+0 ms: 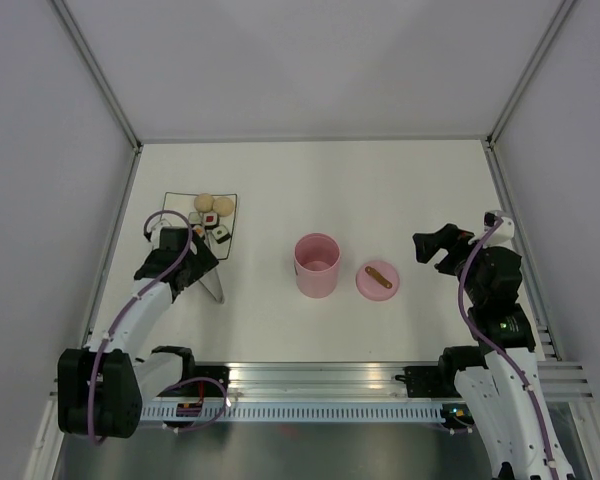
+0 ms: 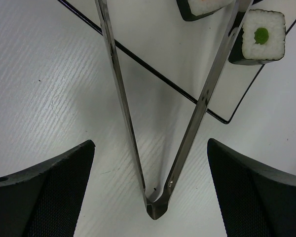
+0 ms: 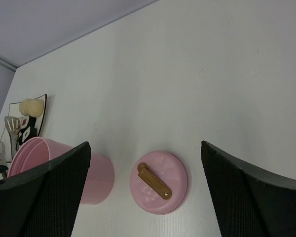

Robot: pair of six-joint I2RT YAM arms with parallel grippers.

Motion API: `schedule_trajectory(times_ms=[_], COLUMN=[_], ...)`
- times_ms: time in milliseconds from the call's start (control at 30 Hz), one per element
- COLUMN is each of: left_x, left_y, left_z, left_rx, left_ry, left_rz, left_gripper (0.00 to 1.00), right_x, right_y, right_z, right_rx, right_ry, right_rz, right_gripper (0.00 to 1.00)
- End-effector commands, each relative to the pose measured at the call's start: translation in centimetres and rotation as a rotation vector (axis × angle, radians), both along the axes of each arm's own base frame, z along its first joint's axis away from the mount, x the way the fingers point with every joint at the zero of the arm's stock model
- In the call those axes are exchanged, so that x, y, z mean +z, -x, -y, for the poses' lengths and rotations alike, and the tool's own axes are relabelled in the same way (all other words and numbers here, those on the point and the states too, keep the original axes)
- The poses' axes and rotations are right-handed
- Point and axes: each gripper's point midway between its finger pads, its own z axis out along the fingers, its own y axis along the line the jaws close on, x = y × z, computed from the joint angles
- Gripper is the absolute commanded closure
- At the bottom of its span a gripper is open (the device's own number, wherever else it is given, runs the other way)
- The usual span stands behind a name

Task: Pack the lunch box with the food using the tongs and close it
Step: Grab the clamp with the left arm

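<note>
Left fingers (image 2: 49, 197) spread wide, one on each side of the joined end of the tongs (image 2: 155, 205), not touching them. Tongs lie flat on the desk (image 1: 380, 190); their two arms splay out across the black-lined edge of a white mat (image 2: 187, 54)

Food (image 1: 212, 212) sits on that mat at the left rear: beige balls (image 1: 204, 201) at the back, sushi pieces in front. One sushi piece (image 2: 263, 37) has a green centre and sits right against a tong arm; cannot tell if they touch

Lunch box (image 1: 317, 265) upright mid-desk, mouth open; only its own pink inside shows

Lid (image 3: 159, 182) flat on the desk just right of the box, apart from it, brown strap handle (image 3: 154, 180) facing up

Right fingers (image 3: 44, 197) spread wide, holding nothing, above the desk to the right of the lid
</note>
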Motion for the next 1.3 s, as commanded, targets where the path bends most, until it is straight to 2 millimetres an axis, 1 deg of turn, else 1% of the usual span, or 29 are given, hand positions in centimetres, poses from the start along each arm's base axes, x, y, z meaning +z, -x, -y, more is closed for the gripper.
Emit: schedule_trajectory(times_ms=[0, 100, 300, 567, 633, 733, 767, 833, 867, 933, 1000, 1133, 1267], left_x=[-0.1, -0.9, -1.2, -2.3, -2.7, -3.0, -3.1, -3.4, -3.4, -3.4, -3.5, -3.5, -3.8], left_y=[-1.4, -1.6, -2.9, -3.1, -2.9, -3.0, -3.1, -3.1, -3.2, -3.2, -3.4, -3.7, -3.8], left_z=[0.5, 0.6, 1.1, 0.8, 0.7, 0.9, 0.9, 1.0, 1.0, 0.9, 1.0, 1.2, 1.6], left_rx=[0.007, 0.014, -0.003, 0.017, 0.023, 0.021, 0.018, 0.018, 0.018, 0.018, 0.016, 0.010, -0.013], left_ry=[0.023, 0.027, 0.033, -0.005, -0.008, -0.001, 0.002, 0.004, 0.002, 0.001, 0.003, 0.007, 0.016], left_rz=[0.042, 0.026, 0.040, 0.016, 0.013, 0.026, 0.027, 0.026, 0.025, 0.025, 0.026, 0.022, 0.006], left_gripper=[0.00, 0.01, 0.01, 0.05, 0.09, 0.13, 0.16, 0.20, 0.21, 0.22, 0.22, 0.21, 0.23], right_x=[0.8, 0.7, 0.7, 0.8, 0.9, 0.9, 0.9, 0.9, 1.2, 1.1, 1.3, 1.0, 1.2], right_y=[0.0, -0.1, -0.1, -0.2, 0.1, 0.4, 0.5, 0.7, 0.8, 0.9, 1.1, 1.1, 1.3], right_z=[0.2, 0.1, 0.2, 0.8, 1.0, 1.1, 1.1, 1.1, 1.1, 1.1, 0.7, -0.2, -0.4], right_rx=[-0.011, -0.006, -0.011, -0.044, -0.053, -0.062, -0.062, -0.063, -0.062, -0.063, -0.042, 0.007, 0.012], right_ry=[0.010, 0.011, 0.008, 0.022, 0.020, 0.016, 0.015, 0.015, 0.015, 0.015, 0.009, -0.018, -0.034], right_rz=[0.012, 0.006, 0.003, -0.012, -0.009, -0.002, -0.004, -0.007, -0.001, -0.013, -0.011, -0.020, -0.029], right_gripper=[0.02, 0.02, 0.02, 0.02, 0.02, 0.02, 0.02, 0.02, 0.02, 0.02, 0.02, 0.02, 0.02])
